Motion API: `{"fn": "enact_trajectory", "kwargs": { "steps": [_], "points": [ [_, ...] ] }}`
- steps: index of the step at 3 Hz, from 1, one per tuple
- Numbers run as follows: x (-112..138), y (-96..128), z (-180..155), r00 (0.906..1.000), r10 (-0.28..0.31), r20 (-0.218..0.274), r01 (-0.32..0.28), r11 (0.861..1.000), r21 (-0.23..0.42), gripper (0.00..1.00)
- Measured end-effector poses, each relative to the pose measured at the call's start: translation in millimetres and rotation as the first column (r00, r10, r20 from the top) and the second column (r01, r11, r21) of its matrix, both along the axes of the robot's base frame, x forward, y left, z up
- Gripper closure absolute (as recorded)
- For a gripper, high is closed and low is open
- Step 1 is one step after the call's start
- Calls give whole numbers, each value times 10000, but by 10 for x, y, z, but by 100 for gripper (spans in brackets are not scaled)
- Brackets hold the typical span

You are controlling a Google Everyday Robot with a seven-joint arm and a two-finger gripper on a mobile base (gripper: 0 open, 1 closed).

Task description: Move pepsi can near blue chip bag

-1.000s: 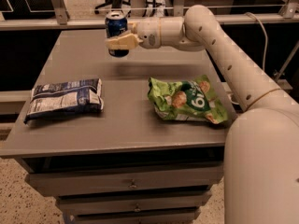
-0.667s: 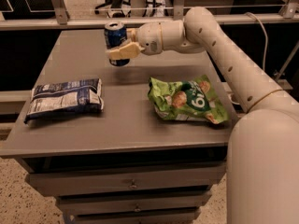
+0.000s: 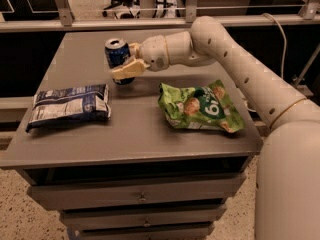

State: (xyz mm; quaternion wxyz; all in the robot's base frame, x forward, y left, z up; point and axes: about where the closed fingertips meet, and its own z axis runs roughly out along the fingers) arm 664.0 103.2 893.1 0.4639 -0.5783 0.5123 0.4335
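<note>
The pepsi can [image 3: 116, 54] is dark blue with a silver top and stands upright at the middle of the grey table [image 3: 140, 129], at or just above its surface. My gripper [image 3: 125, 64] is shut on the can from its right side, one tan finger [image 3: 129, 69] crossing its lower front. The blue chip bag [image 3: 69, 105] lies flat at the table's left, a short way in front and left of the can.
A bright green snack bag [image 3: 201, 107] lies at the right of the table, below my arm [image 3: 235, 59]. The table has drawers [image 3: 142, 198] in its front. A rail [image 3: 150, 21] and chair legs stand behind the table.
My gripper has carried the pepsi can forward and down from the far part of the table toward its middle, closer to the blue chip bag.
</note>
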Motion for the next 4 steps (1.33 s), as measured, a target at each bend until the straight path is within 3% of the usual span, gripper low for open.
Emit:
{"fn": "enact_trajectory", "kwargs": {
  "steps": [2, 4],
  "points": [
    [-80, 212, -127, 9981, -601, -135, 603, 9981, 103, 100],
    [-83, 295, -200, 9924, -1169, -375, 1185, 9920, 436, 54]
  ]
}}
